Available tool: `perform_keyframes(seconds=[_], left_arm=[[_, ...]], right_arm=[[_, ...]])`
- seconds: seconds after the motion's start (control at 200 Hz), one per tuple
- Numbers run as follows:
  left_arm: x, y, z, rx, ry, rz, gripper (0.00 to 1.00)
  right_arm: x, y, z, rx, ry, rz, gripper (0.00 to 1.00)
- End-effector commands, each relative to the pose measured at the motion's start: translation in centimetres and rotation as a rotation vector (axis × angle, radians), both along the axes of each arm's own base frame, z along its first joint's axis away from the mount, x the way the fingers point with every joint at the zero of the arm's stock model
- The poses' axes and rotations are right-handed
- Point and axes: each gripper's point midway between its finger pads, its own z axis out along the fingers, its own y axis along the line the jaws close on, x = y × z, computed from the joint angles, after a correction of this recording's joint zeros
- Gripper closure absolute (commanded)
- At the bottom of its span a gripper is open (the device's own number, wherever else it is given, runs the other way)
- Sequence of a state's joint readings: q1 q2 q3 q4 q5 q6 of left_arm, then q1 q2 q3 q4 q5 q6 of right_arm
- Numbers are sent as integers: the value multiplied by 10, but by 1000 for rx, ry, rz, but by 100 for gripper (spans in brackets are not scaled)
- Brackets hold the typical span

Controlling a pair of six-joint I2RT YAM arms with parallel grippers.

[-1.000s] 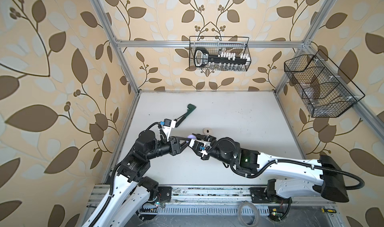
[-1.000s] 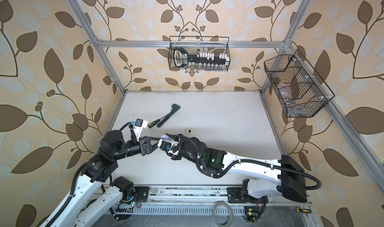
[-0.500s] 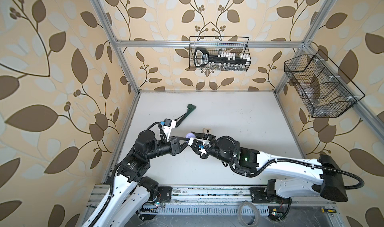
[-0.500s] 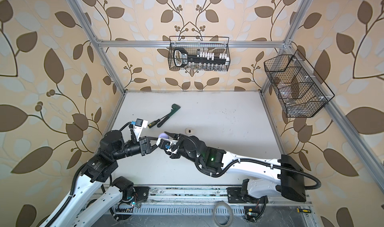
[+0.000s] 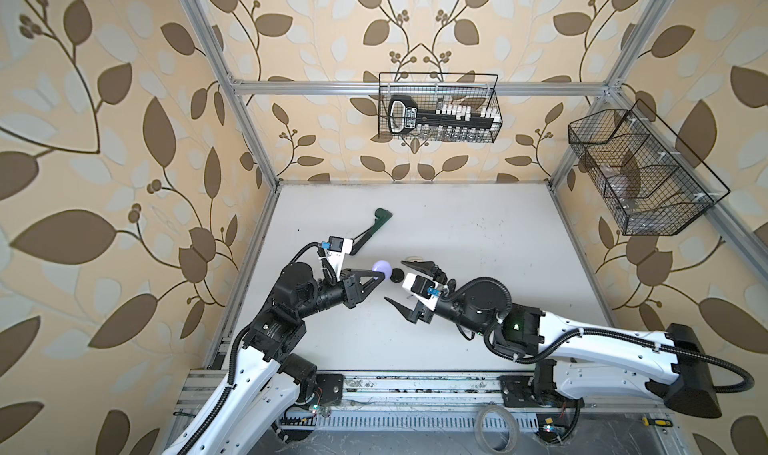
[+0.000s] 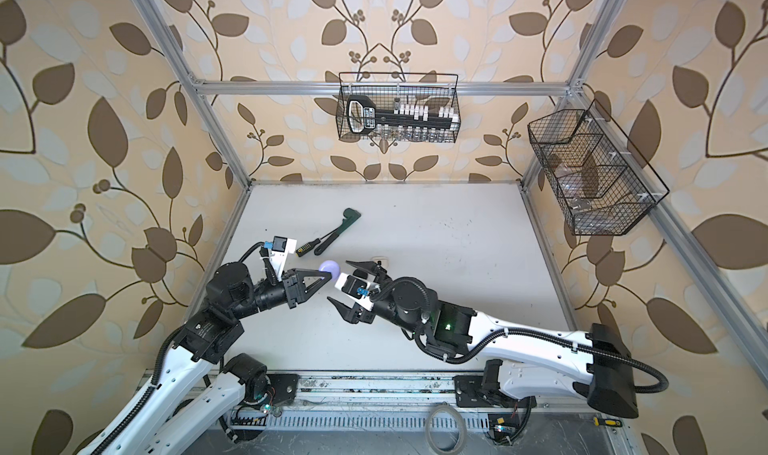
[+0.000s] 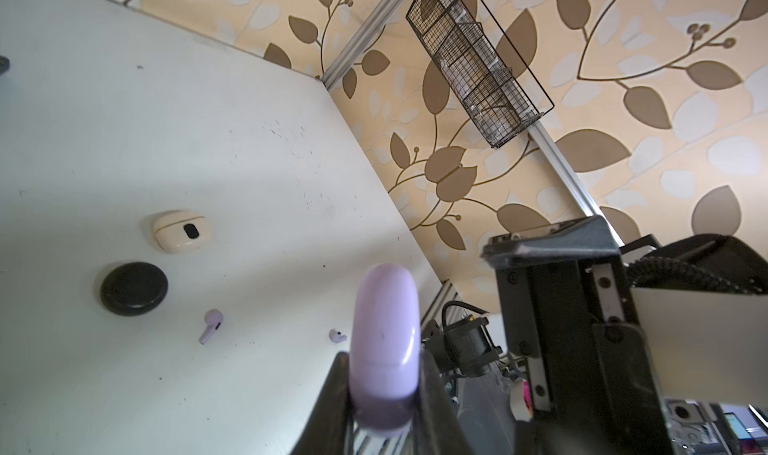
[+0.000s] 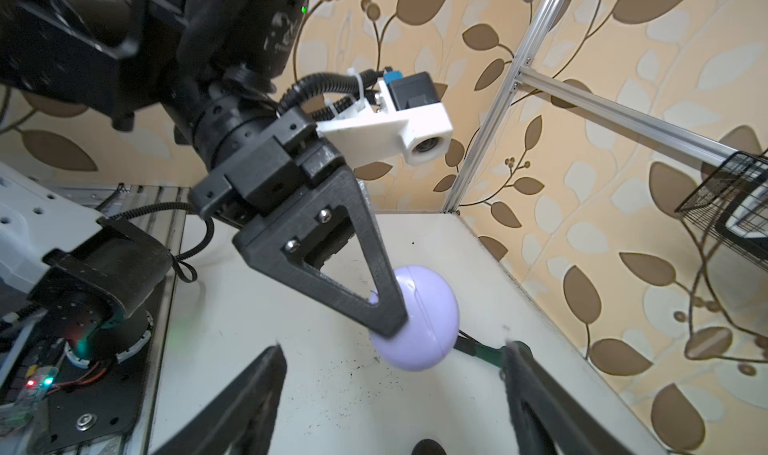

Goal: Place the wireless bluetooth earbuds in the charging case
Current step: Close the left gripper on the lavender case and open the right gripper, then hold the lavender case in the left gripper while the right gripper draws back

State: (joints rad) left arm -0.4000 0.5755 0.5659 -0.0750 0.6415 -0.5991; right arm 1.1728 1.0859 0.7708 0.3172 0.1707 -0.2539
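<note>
My left gripper (image 5: pixel 380 275) is shut on a closed lavender charging case (image 5: pixel 382 269), held above the table and seen in both top views (image 6: pixel 329 268). In the left wrist view the case (image 7: pixel 384 328) sits pinched between the two black fingers. My right gripper (image 5: pixel 395 280) faces it, open, its jaws spread wide on either side of the case (image 8: pixel 419 320) without touching. Two lavender earbuds (image 7: pixel 212 326) (image 7: pixel 337 335) lie loose on the white table below. Near them are a round black case (image 7: pixel 134 288) and a cream case (image 7: pixel 181 230), both closed.
A green-headed tool with a black handle (image 5: pixel 376 224) lies on the table behind the left arm. A wire basket (image 5: pixel 438 108) hangs on the back wall and another (image 5: pixel 640 174) on the right wall. Metal frame posts border the table.
My right gripper has opened and let go of the lavender case. My left gripper closed on the case and now holds it alone. Both arms stayed nearly in place.
</note>
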Motion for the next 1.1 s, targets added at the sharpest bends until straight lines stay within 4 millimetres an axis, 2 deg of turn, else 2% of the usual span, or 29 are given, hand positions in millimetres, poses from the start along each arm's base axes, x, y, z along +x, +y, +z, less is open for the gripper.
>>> perform_keyframes(seconds=[0.0, 0.11, 0.355, 0.535, 0.735, 0.87, 1.1], left_arm=[[0, -2, 31, -44, -290, -5, 100], [-10, -9, 21, -8, -383, -61, 100], [-33, -16, 19, 3, -465, -137, 100], [-40, -26, 16, 3, -463, -210, 100], [-50, -39, 10, 30, -475, -275, 100], [-56, -42, 10, 35, -487, -296, 100], [-58, -40, 11, 32, -513, -287, 100]], right_arm=[[6, -13, 7, 156, 148, 5, 17], [20, -22, 6, 217, 255, 1, 17], [18, -4, -2, 186, 301, 58, 19], [23, -4, -2, 191, 310, 33, 21], [34, -13, 10, 229, 327, -32, 25], [48, -24, 12, 251, 346, -122, 29], [67, -40, 4, 263, 395, -235, 29]])
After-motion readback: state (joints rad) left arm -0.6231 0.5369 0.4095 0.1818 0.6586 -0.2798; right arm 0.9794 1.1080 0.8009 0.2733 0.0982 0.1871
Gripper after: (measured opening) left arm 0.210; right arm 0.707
